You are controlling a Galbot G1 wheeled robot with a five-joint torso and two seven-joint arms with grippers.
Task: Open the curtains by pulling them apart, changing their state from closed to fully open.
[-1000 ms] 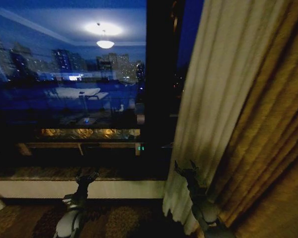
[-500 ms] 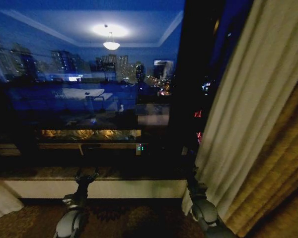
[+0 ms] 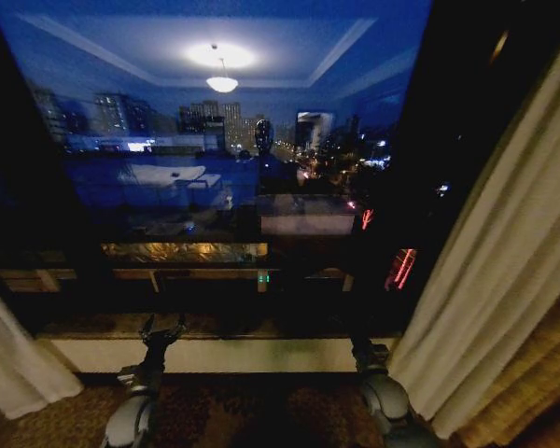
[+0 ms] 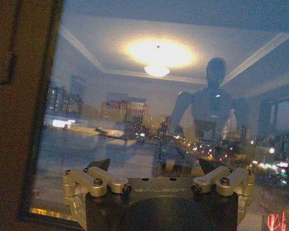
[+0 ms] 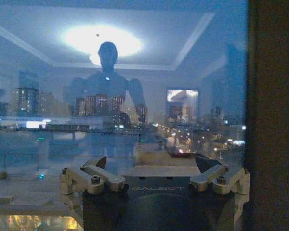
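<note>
Curtains (image 3: 504, 271) bunched right, other panel (image 3: 14, 359) far left; window (image 3: 233, 177) bare between. Looks near fully open. My left hand (image 4: 154, 166) and right hand (image 5: 151, 164) spread, empty, low by the sill.

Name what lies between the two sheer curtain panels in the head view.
Bare window glass spans between left panel and right panel, seen in the head view.

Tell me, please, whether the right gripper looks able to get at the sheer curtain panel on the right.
Probably yes: the right gripper, fingers open, sits just beside the sheer curtain panel, with nothing between them.
</note>
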